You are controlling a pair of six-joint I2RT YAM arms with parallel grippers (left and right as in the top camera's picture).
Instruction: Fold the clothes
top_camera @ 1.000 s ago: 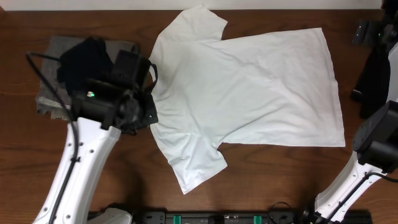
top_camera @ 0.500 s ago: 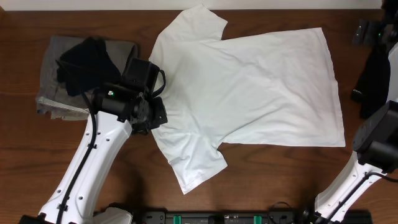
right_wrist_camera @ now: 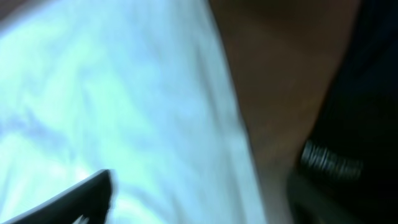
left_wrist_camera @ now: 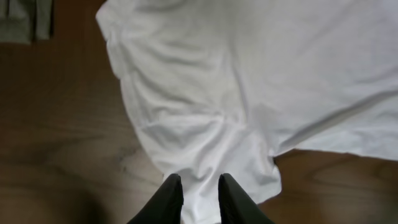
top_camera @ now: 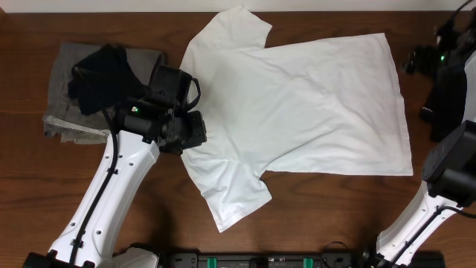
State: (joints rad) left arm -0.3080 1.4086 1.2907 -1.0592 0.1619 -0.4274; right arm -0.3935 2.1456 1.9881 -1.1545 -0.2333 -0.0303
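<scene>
Though faintly creased, flat white T-shirt

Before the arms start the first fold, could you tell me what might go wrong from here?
The left gripper hovers with its jaws barely apart over the edge of the T-shirt; it could pinch too little cloth. The creases ahead of it could get folded in. The left arm sits right beside the stack of clothes, so a wide swing might drag it.

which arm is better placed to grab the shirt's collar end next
Left. The left pincer hangs over the collar edge of the T-shirt, jaws slightly apart; the right pincer sits beyond the hem corner.
</scene>
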